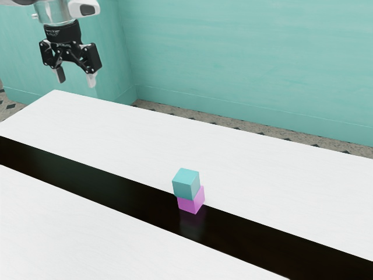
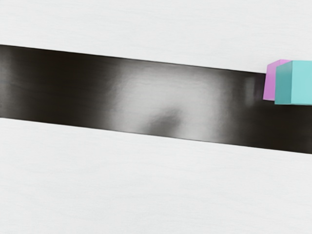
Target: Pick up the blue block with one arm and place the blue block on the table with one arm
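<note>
Exterior view: the pincer (image 1: 76, 77) gapes wide, empty — smooth blue cube (image 1: 186, 183) atop pink cube (image 1: 191, 205) on glossy black strip (image 1: 116, 189)

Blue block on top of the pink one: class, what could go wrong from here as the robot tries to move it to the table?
The open gripper might close too low and catch the pink block as well. A sideways nudge could topple the blue block, since it merely rests on the pink one. Reflections in the dark strip might mislead the camera.
</note>
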`<move>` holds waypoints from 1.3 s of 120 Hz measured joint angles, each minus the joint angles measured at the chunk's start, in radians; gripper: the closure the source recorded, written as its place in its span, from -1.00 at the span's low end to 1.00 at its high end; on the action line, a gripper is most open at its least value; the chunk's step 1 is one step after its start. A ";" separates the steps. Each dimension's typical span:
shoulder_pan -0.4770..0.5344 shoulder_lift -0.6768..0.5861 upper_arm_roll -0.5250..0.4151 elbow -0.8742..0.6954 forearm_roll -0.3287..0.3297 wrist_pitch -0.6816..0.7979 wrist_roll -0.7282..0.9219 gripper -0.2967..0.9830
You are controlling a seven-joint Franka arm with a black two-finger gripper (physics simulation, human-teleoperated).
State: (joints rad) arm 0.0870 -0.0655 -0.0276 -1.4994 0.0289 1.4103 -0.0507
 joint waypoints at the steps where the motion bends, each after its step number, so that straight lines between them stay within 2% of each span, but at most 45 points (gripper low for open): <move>1: 0.000 0.000 0.000 0.000 0.000 0.000 0.000 -0.54; 24: -0.002 0.004 0.001 0.005 -0.004 -0.003 -0.003 -0.54; 35: 0.000 0.009 -0.009 0.200 0.006 -0.054 0.000 -0.54; 45: -0.014 0.017 -0.018 0.265 0.006 -0.091 0.003 -0.54; 90: -0.067 0.090 -0.034 0.281 0.007 -0.138 0.012 -0.54; 100: -0.051 0.105 -0.056 0.274 0.021 -0.130 0.014 -0.54; 104: -0.029 0.095 -0.079 0.227 0.032 -0.106 0.015 -0.54; 123: 0.027 -0.010 -0.153 -0.180 0.050 0.100 0.016 -0.54; 140: -0.025 -0.034 -0.190 -0.379 0.026 0.271 0.017 -0.53; 156: -0.023 -0.030 -0.207 -0.463 0.014 0.393 0.019 -0.54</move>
State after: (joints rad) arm 0.0644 -0.0953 -0.2342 -1.9623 0.0433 1.8029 -0.0320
